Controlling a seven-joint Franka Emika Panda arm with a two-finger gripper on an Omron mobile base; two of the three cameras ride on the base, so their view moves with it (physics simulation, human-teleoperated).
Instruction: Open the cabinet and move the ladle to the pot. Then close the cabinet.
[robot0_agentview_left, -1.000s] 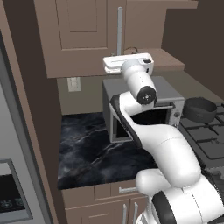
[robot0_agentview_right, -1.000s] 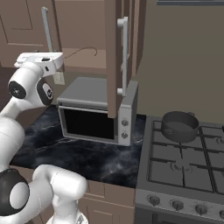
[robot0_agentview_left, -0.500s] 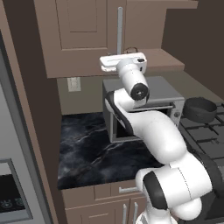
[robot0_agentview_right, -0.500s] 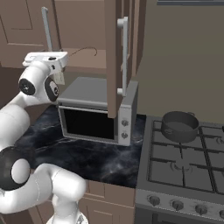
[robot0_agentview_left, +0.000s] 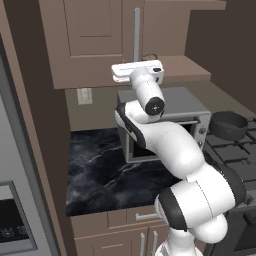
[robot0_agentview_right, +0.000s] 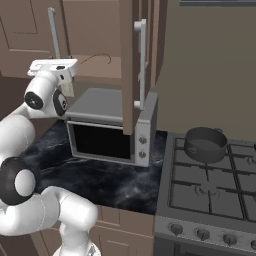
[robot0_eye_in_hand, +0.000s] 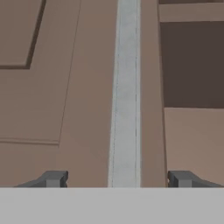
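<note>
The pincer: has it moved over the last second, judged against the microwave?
Yes. The pincer has shifted forward, toward the left cabinet door's handle.

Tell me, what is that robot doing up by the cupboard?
The robot's gripper is up at the left door of the cabinet, fingers apart on either side of its long silver handle, not squeezing it. That door looks closed; the right door stands open. The ladle lies on the shelf inside, and the pot waits on the stove.
</note>
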